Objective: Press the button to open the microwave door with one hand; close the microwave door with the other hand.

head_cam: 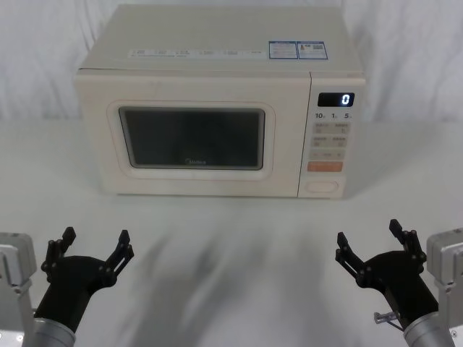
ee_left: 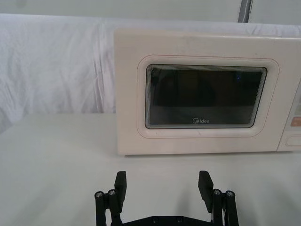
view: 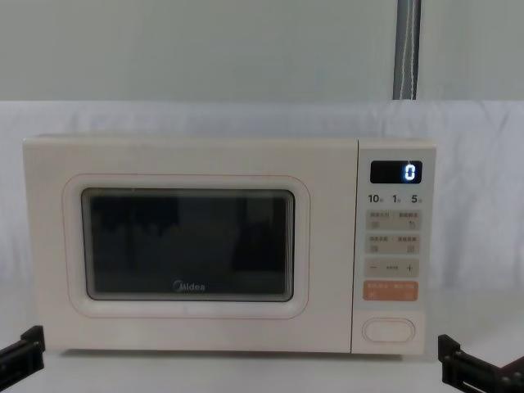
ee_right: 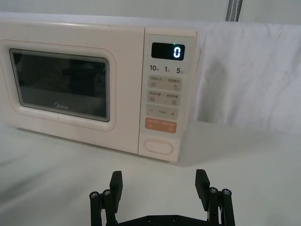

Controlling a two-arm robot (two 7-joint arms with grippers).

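Observation:
The cream microwave stands at the back of the table with its door (head_cam: 194, 144) (view: 190, 246) (ee_left: 207, 99) (ee_right: 66, 89) closed flush. The oval button (head_cam: 323, 187) (view: 389, 330) (ee_right: 158, 146) sits at the bottom of the control panel, below the orange key. My left gripper (head_cam: 94, 244) (ee_left: 162, 183) hovers open near the table's front left, well short of the door. My right gripper (head_cam: 370, 235) (ee_right: 158, 183) hovers open at the front right, in line with the control panel but well in front of it. Neither gripper holds or touches anything.
The white-clothed table (head_cam: 231, 231) has free room between the grippers and the microwave. The panel's display (head_cam: 336, 100) reads 0. White cloth hangs behind, and a grey pole (view: 407, 49) rises at the back right.

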